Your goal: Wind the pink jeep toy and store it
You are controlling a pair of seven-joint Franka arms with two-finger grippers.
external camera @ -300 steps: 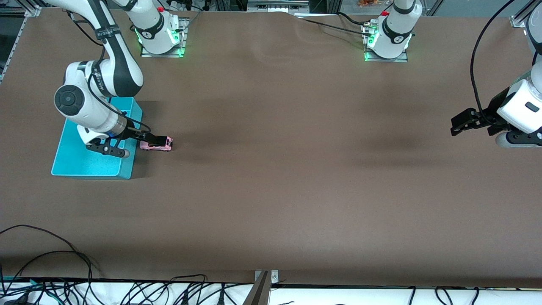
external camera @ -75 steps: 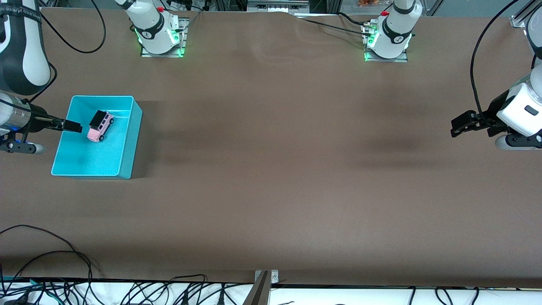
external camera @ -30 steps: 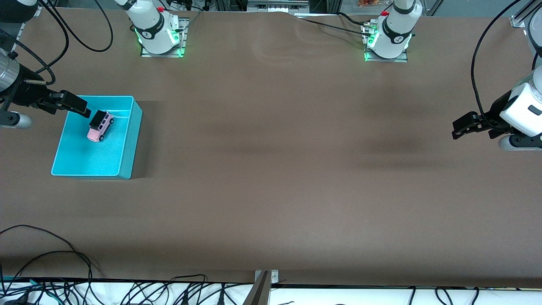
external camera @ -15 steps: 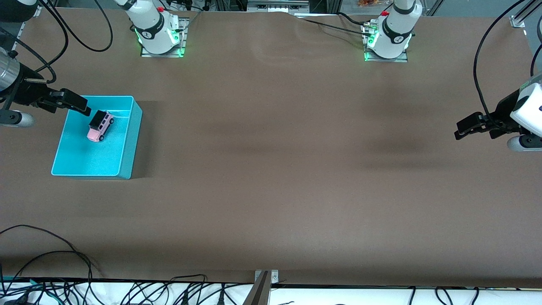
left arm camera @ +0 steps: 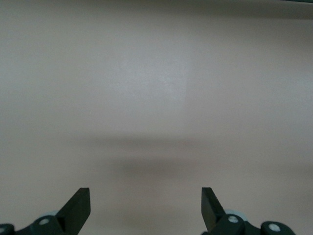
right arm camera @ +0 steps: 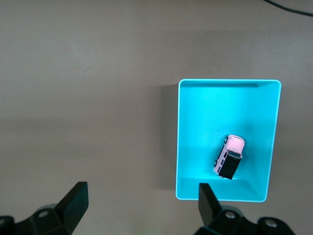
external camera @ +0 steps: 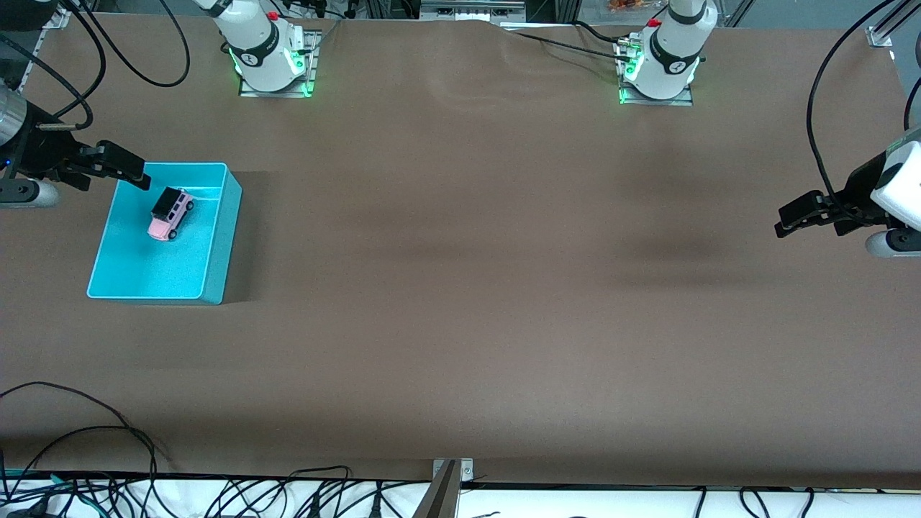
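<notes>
Both end effectors are hanging empty while the pink jeep toy (external camera: 170, 214) is sitting inside the teal bin (external camera: 223, 237).

The right end effector (external camera: 129, 171) is hovering with its fingers spread wide and nothing between them, high above the bin's corner that lies toward the robots' bases, its arm stretching in level from the table's (external camera: 460, 288) edge. The left end effector (external camera: 791, 218), also spread wide and empty, is waiting over bare table well apart from the bin, at the left arm's end. The right wrist view is showing the bin's whole rim (right arm camera: 228, 82) and the jeep (right arm camera: 230, 157) by one short wall, angled; the left wrist view is showing only table (left arm camera: 156, 98). One jeep, one bin, two arms.
</notes>
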